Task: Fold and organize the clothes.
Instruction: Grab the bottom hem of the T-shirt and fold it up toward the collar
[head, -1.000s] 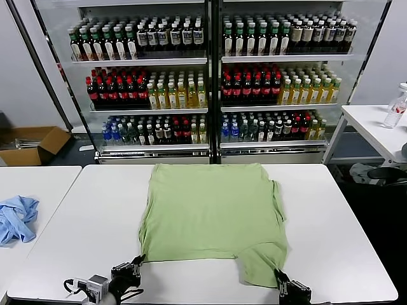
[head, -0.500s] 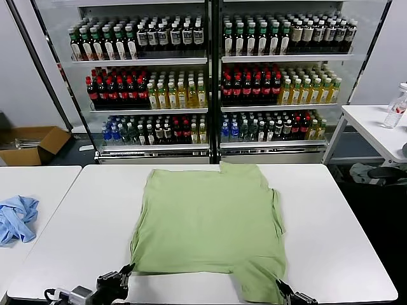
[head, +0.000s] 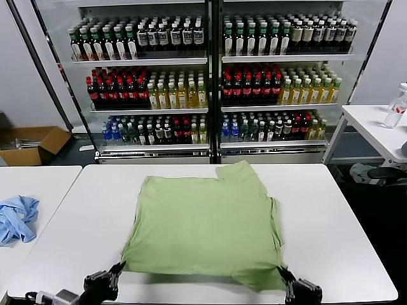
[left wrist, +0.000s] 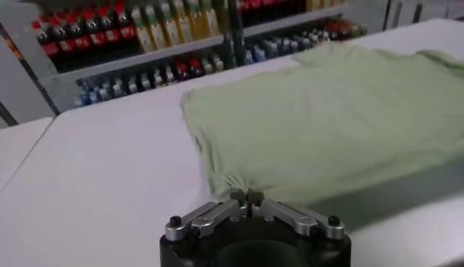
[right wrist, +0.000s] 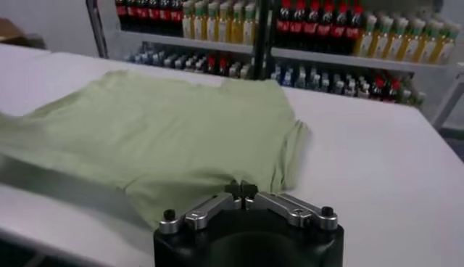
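A light green shirt (head: 206,222) lies spread on the white table (head: 89,216), plain side up; collar, buttons and logo are hidden. My left gripper (head: 118,269) is shut on the shirt's near left corner (left wrist: 239,185) at the table's front edge. My right gripper (head: 282,272) is shut on the near right corner (right wrist: 235,178). Both corners are lifted slightly, and the near hem hangs just above the table with a shadow under it. The shirt also fills the left wrist view (left wrist: 333,116) and the right wrist view (right wrist: 159,130).
A glass-door drinks cooler (head: 210,76) full of bottles stands behind the table. A second white table on the left holds a crumpled blue cloth (head: 16,216). A cardboard box (head: 28,145) lies on the floor at the left. Another table with a plastic bottle (head: 395,108) stands at the right.
Both grippers have risen, lifting the shirt's near corners. The near hem has stretched straight between them, and the left part of the far edge has left the table's back edge.
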Controlling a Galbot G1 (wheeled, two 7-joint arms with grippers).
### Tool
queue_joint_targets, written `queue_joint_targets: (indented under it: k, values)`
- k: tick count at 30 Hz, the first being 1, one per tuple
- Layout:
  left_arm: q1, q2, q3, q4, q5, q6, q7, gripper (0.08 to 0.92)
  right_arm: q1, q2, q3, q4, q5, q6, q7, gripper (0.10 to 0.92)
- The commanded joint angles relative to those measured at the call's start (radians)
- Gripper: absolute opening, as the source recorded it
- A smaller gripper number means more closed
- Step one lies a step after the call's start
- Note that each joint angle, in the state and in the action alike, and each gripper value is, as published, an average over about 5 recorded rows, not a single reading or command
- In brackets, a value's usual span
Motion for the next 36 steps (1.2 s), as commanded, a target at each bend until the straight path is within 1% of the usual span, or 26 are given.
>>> queue_joint_targets:
  k: [1, 7, 12, 17, 22, 27, 30, 32, 36]
  values:
    - [-0.325, -0.024, 0.112, 0.151, -0.029, -0.005, 0.002, 0.086, 0.25, -0.011, -0.057, -0.107, 0.039, -0.066, 0.034, 0.105]
    - [-0.447, -0.024, 0.174, 0.271, -0.024, -0.016, 0.015, 0.086, 0.351, -0.004, -0.122, -0.202, 0.039, -0.066, 0.038, 0.105]
    - [-0.534, -0.032, 0.197, 0.36, -0.031, -0.011, 0.031, 0.086, 0.44, 0.026, -0.186, -0.27, 0.023, -0.066, 0.037, 0.105]
    - [-0.579, -0.031, 0.22, 0.41, -0.029, -0.005, 0.042, 0.086, 0.494, 0.058, -0.22, -0.325, 0.001, -0.066, 0.041, 0.105]
    - [-0.62, -0.021, 0.235, 0.449, -0.032, -0.012, 0.048, 0.086, 0.524, 0.073, -0.225, -0.342, -0.003, -0.067, 0.044, 0.105]
    - [-0.64, -0.018, 0.257, 0.499, -0.009, -0.043, 0.092, 0.086, 0.54, 0.081, -0.238, -0.386, -0.038, -0.068, 0.058, 0.105]
    - [-0.669, -0.027, 0.269, 0.546, -0.004, -0.052, 0.085, 0.086, 0.552, 0.094, -0.256, -0.418, -0.051, -0.068, 0.064, 0.141]
    - [-0.691, -0.033, 0.279, 0.579, -0.004, -0.055, 0.076, 0.093, 0.558, 0.102, -0.269, -0.44, -0.058, -0.068, 0.068, 0.196]
    - [-0.706, -0.042, 0.296, 0.614, -0.001, -0.08, 0.067, 0.172, 0.554, 0.109, -0.262, -0.438, -0.061, -0.067, 0.069, 0.309]
